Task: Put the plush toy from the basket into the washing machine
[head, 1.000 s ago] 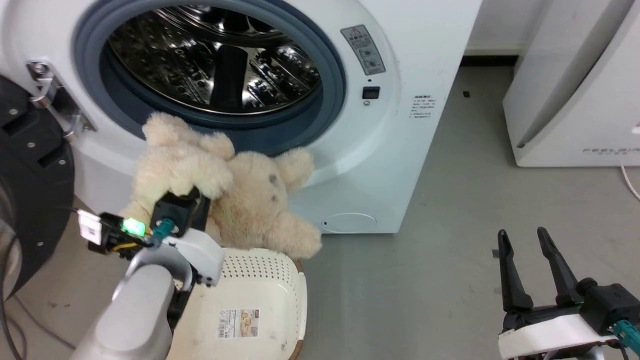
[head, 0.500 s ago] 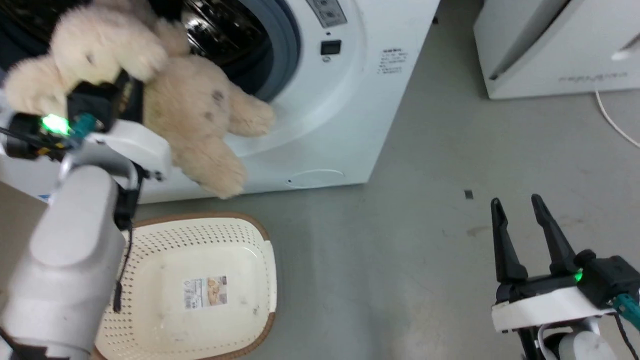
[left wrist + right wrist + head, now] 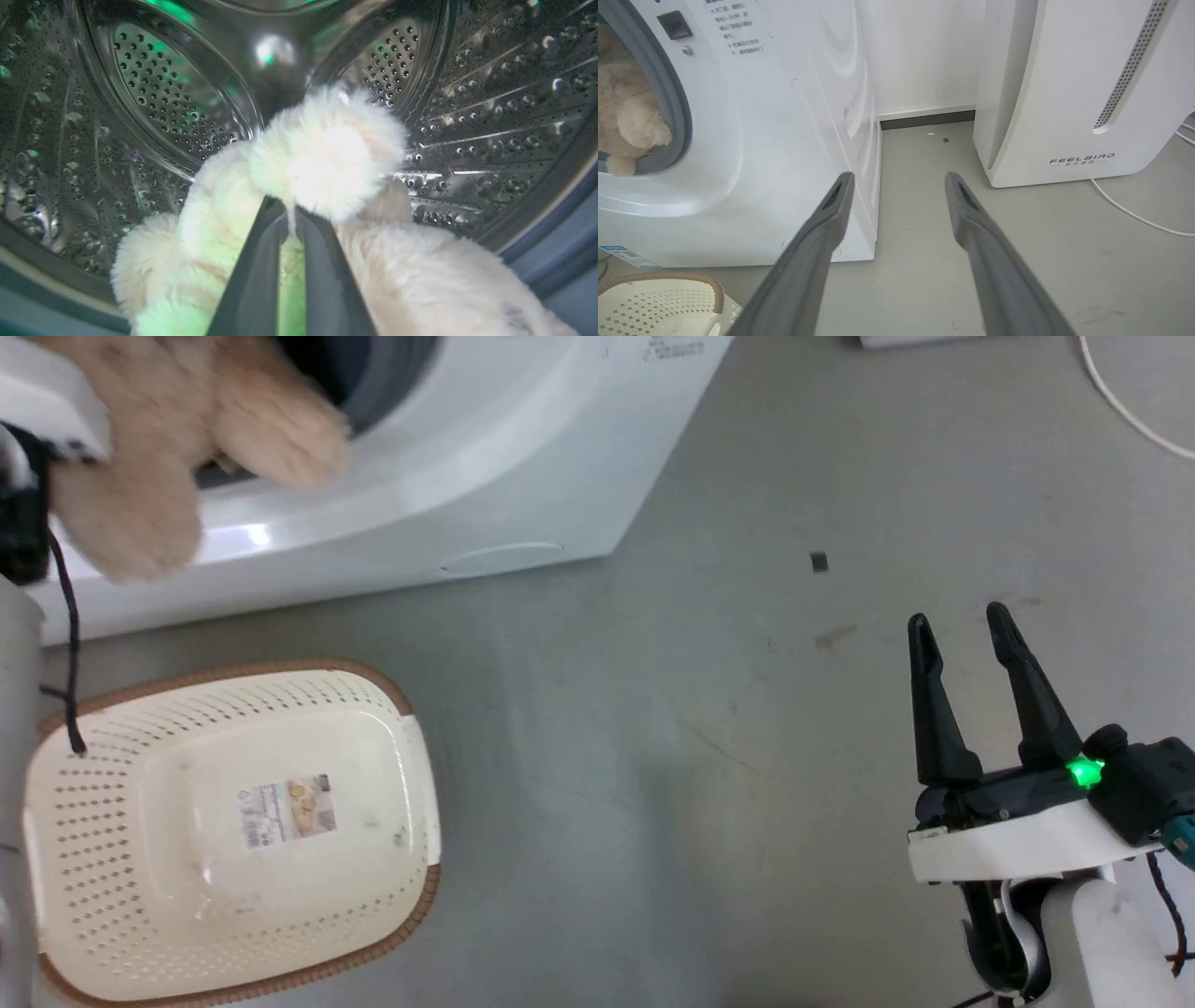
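The cream-beige plush toy (image 3: 177,439) hangs across the washing machine's (image 3: 485,457) grey-ringed opening, its legs still over the rim. In the left wrist view my left gripper (image 3: 292,219) is shut on the plush toy (image 3: 327,158), held inside the shiny perforated drum (image 3: 163,102). The toy (image 3: 626,121) also shows inside the opening in the right wrist view. The basket (image 3: 84,803) lies on the floor below with nothing in it but its label sticker (image 3: 285,812). My right gripper (image 3: 960,627) stands open over bare floor at the lower right.
A white FEELBIRD-marked appliance (image 3: 1083,93) stands to the right of the washer, with a white cable (image 3: 1120,401) trailing on the grey floor. A narrow gap runs between the two machines. Open floor lies between basket and right gripper.
The camera has tilted down and turned. My left gripper has carried the plush toy from above the basket and into the drum opening. The right gripper keeps its open stance.
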